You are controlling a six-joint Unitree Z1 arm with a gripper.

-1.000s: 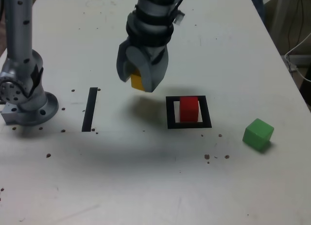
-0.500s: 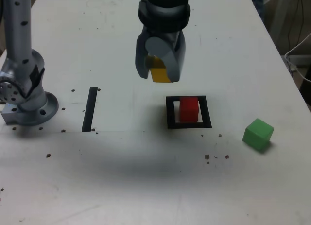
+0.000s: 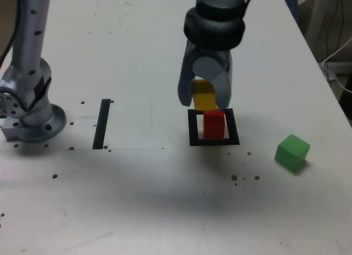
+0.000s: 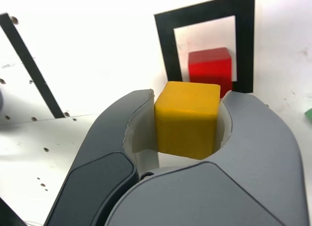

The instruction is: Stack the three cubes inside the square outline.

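My gripper (image 3: 204,99) is shut on the yellow cube (image 3: 203,95) and holds it in the air, just above and behind the red cube (image 3: 214,124). The red cube sits inside the square outline (image 3: 192,135). In the wrist view the yellow cube (image 4: 186,119) is clamped between both grey fingers (image 4: 127,133), with the red cube (image 4: 210,68) and the square outline (image 4: 166,40) beyond it. The green cube (image 3: 292,151) rests on the table at the exterior view's right, apart from the outline.
The arm's grey base (image 3: 27,114) stands at the exterior view's left. A straight black strip (image 3: 102,123) lies between the base and the outline. Small dark specks dot the white table (image 3: 137,200). Cables hang past the table's right edge (image 3: 336,62).
The gripper has carried the yellow cube toward the exterior view's right, from near the strip to just over the red cube. The red and green cubes have not moved.
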